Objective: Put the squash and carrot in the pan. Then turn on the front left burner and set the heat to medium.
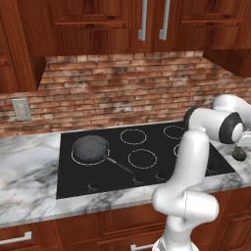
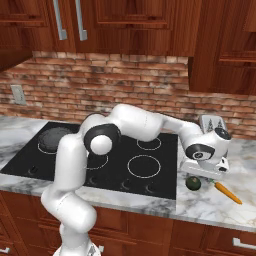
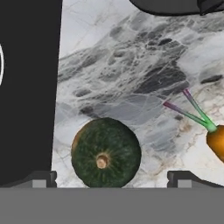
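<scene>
While we look along the hand in the hand view, the squash [image 3: 105, 152] sits low and left of centre on the marble counter [image 3: 131, 57], stem scar facing us, between the two dark fingertips [image 3: 40, 179] that rise at the bottom edge; those tips stand spread wide apart and touch nothing. At the right edge of that frame we see the orange end of the carrot [image 3: 217, 143] with its green stalks reaching up and left, near the squash but apart from it. Along the left side runs the black cooktop [image 3: 26, 109]. From the right base view we find the gripper [image 2: 204, 173] at the right of centre, hanging just above the squash [image 2: 193, 183], with the carrot [image 2: 228, 193] lying just beside it toward the lower right. The pan [image 2: 53, 138] rests at the left of that frame on the front left burner [image 2: 44, 149]. Seen from the left base view, the pan [image 1: 91, 148] sits left of centre on the cooktop [image 1: 147, 162], its handle pointing to the lower right, and the squash [image 1: 239, 154] shows at the right edge.
</scene>
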Controlling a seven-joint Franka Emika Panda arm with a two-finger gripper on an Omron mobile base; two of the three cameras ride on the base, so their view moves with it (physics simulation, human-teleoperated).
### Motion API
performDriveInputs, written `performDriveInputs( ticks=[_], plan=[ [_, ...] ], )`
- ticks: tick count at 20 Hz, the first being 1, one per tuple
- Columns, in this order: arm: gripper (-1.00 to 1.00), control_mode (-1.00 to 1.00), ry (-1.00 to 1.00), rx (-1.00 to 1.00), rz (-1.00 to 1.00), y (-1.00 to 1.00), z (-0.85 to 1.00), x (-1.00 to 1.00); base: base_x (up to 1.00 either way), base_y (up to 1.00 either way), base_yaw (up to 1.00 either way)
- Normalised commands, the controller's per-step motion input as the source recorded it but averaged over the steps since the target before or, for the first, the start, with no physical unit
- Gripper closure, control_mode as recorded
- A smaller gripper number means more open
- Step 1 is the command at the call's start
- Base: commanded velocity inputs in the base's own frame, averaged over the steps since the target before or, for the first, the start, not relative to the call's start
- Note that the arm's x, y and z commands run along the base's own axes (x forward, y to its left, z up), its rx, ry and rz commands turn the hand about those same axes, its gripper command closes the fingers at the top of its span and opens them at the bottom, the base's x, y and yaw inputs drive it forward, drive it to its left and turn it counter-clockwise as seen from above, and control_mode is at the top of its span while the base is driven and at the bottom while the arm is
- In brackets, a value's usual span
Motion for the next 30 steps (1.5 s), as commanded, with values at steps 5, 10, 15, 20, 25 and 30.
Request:
performDriveInputs(
  ticks=[5, 10, 15, 20, 25, 30],
  plan=[
    [-1.00, -1.00, 0.00, 0.00, 0.00, 0.25, -0.36, 0.00, 0.00, 0.00, 0.00],
    [-1.00, -1.00, 0.00, -0.03, 0.00, 0.12, -0.11, 0.13, 0.00, 0.00, 0.00],
    [-1.00, -1.00, 0.00, -0.06, 0.00, 0.00, -0.20, 0.17, 0.00, 0.00, 0.00],
    [-1.00, -1.00, 0.00, -0.07, 0.00, 0.00, -0.44, 0.00, 0.00, 0.00, 0.00],
    [-1.00, -1.00, 0.00, -0.04, 0.00, 0.00, -0.39, 0.00, 0.00, 0.00, 0.00],
    [-1.00, -1.00, 0.00, 0.00, 0.00, 0.00, -0.01, 0.00, 0.00, 0.00, 0.00]
  ],
)
